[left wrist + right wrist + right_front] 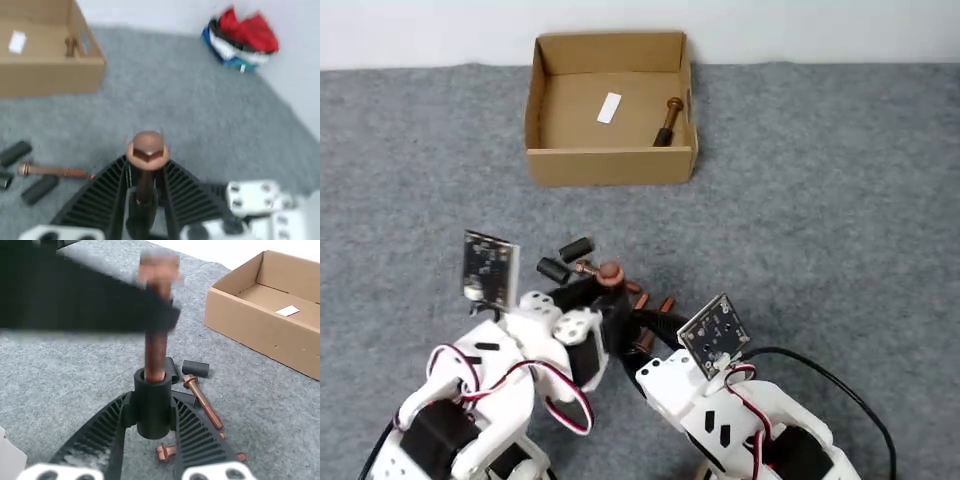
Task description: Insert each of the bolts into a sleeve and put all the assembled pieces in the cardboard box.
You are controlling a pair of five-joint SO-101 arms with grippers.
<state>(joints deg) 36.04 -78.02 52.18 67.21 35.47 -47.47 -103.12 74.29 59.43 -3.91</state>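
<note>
High view: one assembled piece (667, 122) lies in the cardboard box (610, 165) against a side wall. Loose sleeves (576, 248) lie by the arms, and open tabletop (840, 220) leads to the box's near wall.

Left wrist view: left end effector (145, 172) pinches a bolt (147, 150), head up; a loose bolt (50, 171) lies nearby.

Right wrist view: right end effector (151, 407) pinches a sleeve (152, 390), with the shank apparently partway in.

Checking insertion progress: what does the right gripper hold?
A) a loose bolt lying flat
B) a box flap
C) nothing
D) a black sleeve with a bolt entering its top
D: the right gripper clamps the black sleeve, the copper bolt standing in its top.
</note>
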